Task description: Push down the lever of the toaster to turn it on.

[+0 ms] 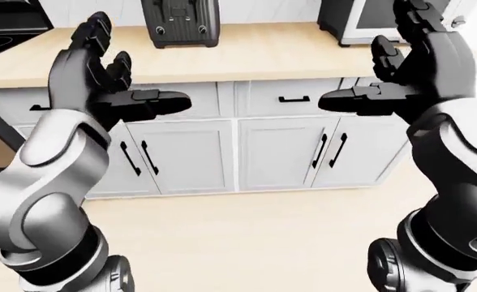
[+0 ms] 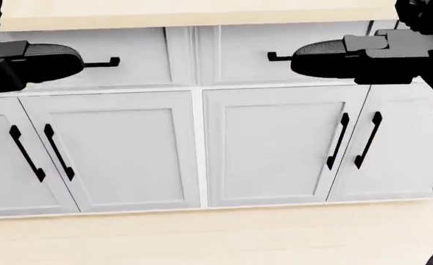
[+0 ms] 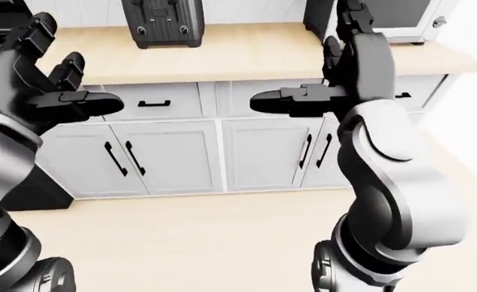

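Observation:
A black toaster (image 1: 180,23) stands on the light wooden counter (image 1: 263,55) at the top of the left-eye view, left of centre; it also shows in the right-eye view (image 3: 161,21). Its top is cut off by the frame and the lever is not clear. My left hand (image 1: 133,73) is raised at the left, fingers spread open, empty, well short of the counter. My right hand (image 1: 376,67) is raised at the right, open and empty too. In the head view only the two thumbs show, the left one (image 2: 32,58) and the right one (image 2: 334,58), before the drawers.
A silver and black microwave-like appliance (image 1: 360,21) stands on the counter at the top right. A black stove (image 1: 3,30) is at the top left. White cabinets with black handles (image 2: 341,141) run under the counter. Pale wooden floor (image 1: 247,237) lies between me and them.

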### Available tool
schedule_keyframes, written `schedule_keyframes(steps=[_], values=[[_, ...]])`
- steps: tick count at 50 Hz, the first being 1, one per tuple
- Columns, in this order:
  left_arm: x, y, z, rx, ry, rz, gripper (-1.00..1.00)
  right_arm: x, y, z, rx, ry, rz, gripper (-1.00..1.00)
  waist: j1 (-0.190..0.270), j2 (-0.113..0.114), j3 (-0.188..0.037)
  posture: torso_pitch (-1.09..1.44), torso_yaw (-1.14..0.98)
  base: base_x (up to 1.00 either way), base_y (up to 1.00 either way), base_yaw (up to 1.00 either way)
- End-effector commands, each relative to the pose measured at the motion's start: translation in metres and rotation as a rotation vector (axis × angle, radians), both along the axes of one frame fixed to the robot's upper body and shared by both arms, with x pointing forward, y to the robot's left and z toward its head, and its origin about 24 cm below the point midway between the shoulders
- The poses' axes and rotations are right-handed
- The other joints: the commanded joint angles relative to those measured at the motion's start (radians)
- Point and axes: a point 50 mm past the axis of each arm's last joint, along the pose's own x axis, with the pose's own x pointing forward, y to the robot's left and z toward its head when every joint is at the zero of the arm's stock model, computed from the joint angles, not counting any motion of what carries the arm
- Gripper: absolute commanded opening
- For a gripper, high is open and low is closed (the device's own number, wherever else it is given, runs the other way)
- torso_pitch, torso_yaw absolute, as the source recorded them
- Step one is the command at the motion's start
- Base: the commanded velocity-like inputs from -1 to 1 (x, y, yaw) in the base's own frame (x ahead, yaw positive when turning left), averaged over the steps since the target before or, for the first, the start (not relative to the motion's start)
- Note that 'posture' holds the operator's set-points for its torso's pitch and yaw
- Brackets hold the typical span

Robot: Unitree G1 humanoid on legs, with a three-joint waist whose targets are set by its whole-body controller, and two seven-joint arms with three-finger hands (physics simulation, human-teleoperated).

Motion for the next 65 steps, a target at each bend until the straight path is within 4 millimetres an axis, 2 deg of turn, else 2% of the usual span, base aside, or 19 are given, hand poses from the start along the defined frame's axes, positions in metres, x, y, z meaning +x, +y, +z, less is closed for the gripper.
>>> schedule_keyframes(steps=[1, 17, 20, 23, 24, 32, 36, 37, 38, 41, 45, 47, 49, 50, 51, 58, 63, 64, 65], values=[[-0.0044, -0.0017, 0.0114, -0.006, -0.076, -0.008, 1.00, -0.0068, -0.0003, 0.0136, 0.001, -0.095, 0.000, 1.00, -0.003, 0.003, -0.020, 0.00, 0.00, 0.12, 0.00, 0.00], [-0.0078, 0.0012, 0.0171, -0.019, -0.087, -0.001, 1.00, -0.0079, 0.0010, 0.0133, 0.001, -0.091, 0.010, 1.00, -0.004, -0.009, -0.013, 0.00, 0.00, 0.19, 0.06, 0.00], [-0.0084, 0.0008, 0.0175, -0.018, -0.089, -0.002, 1.00, -0.0071, 0.0010, 0.0126, -0.002, -0.088, 0.010, 1.00, -0.013, 0.024, -0.014, 0.00, 0.00, 0.21, 0.27, 0.00], [-0.0078, -0.0005, 0.0176, -0.017, -0.088, -0.005, 1.00, -0.0083, 0.0013, 0.0136, -0.002, -0.086, 0.010, 1.00, -0.021, 0.103, -0.032, 0.00, 0.00, 0.27, 0.35, 0.00], [-0.0078, -0.0005, 0.0178, -0.018, -0.088, -0.005, 1.00, -0.0085, 0.0012, 0.0139, -0.001, -0.087, 0.010, 1.00, -0.012, 0.059, -0.018, 0.00, 0.00, 0.27, 0.36, 0.00], [-0.0084, 0.0013, 0.0178, -0.012, -0.092, 0.002, 1.00, -0.0080, 0.0017, 0.0125, -0.003, -0.086, 0.013, 1.00, -0.006, 0.009, -0.007, 0.00, 0.00, 0.27, 0.38, 0.00], [-0.0087, -0.0001, 0.0182, -0.010, -0.092, 0.000, 1.00, -0.0080, 0.0009, 0.0126, 0.003, -0.087, 0.018, 1.00, 0.005, -0.069, -0.024, 0.00, 0.00, 0.27, 0.39, 0.00], [-0.0086, 0.0001, 0.0181, -0.010, -0.092, 0.001, 1.00, -0.0073, 0.0004, 0.0119, 0.003, -0.086, 0.017, 1.00, -0.007, -0.031, -0.011, 0.00, 0.00, 0.27, 0.39, 0.00], [-0.0088, 0.0002, 0.0183, -0.010, -0.092, 0.001, 1.00, -0.0072, 0.0004, 0.0116, 0.003, -0.085, 0.017, 1.00, 0.004, -0.056, -0.009, 0.00, 0.00, 0.27, 0.38, 0.00], [-0.0092, 0.0006, 0.0183, -0.011, -0.093, 0.002, 1.00, -0.0086, 0.0018, 0.0127, 0.002, -0.085, 0.018, 1.00, -0.004, -0.054, -0.027, 0.00, 0.00, 0.27, 0.39, 0.00], [-0.0086, 0.0011, 0.0177, -0.011, -0.090, 0.006, 1.00, -0.0082, 0.0023, 0.0121, 0.003, -0.085, 0.021, 1.00, -0.017, -0.014, -0.007, 0.00, 0.00, 0.27, 0.40, 0.00], [-0.0081, 0.0009, 0.0167, -0.011, -0.090, 0.005, 1.00, -0.0084, 0.0024, 0.0127, 0.004, -0.085, 0.022, 1.00, -0.023, 0.026, -0.014, 0.00, 0.00, 0.27, 0.41, 0.00], [-0.0084, 0.0006, 0.0172, -0.011, -0.089, 0.004, 1.00, -0.0087, 0.0026, 0.0133, 0.005, -0.086, 0.023, 1.00, -0.022, 0.112, -0.041, 0.00, 0.00, 0.27, 0.41, 0.00], [-0.0081, 0.0006, 0.0172, -0.012, -0.089, 0.005, 1.00, -0.0083, 0.0022, 0.0131, 0.006, -0.085, 0.022, 1.00, -0.016, 0.065, -0.026, 0.00, 0.00, 0.27, 0.41, 0.00], [-0.0078, 0.0008, 0.0171, -0.012, -0.090, 0.004, 1.00, -0.0080, 0.0024, 0.0129, 0.005, -0.085, 0.023, 1.00, -0.019, 0.079, -0.013, 0.00, 0.00, 0.27, 0.42, 0.00], [-0.0084, 0.0005, 0.0181, -0.012, -0.093, 0.003, 1.00, -0.0078, 0.0031, 0.0122, 0.006, -0.084, 0.027, 1.00, -0.001, 0.013, -0.007, 0.00, 0.00, 0.27, 0.41, 0.00], [-0.0094, -0.0006, 0.0191, -0.010, -0.094, 0.002, 1.00, -0.0080, 0.0028, 0.0124, 0.006, -0.085, 0.026, 1.00, 0.010, -0.064, -0.025, 0.00, 0.00, 0.27, 0.41, 0.00], [-0.0096, -0.0008, 0.0195, -0.010, -0.094, 0.001, 1.00, -0.0079, 0.0028, 0.0123, 0.006, -0.085, 0.026, 1.00, -0.002, -0.035, -0.016, 0.00, 0.00, 0.26, 0.40, 0.00], [-0.0098, -0.0011, 0.0197, -0.010, -0.094, 0.001, 1.00, -0.0080, 0.0030, 0.0124, 0.007, -0.085, 0.026, 1.00, 0.006, -0.053, -0.010, 0.00, 0.00, 0.25, 0.41, 0.00]])
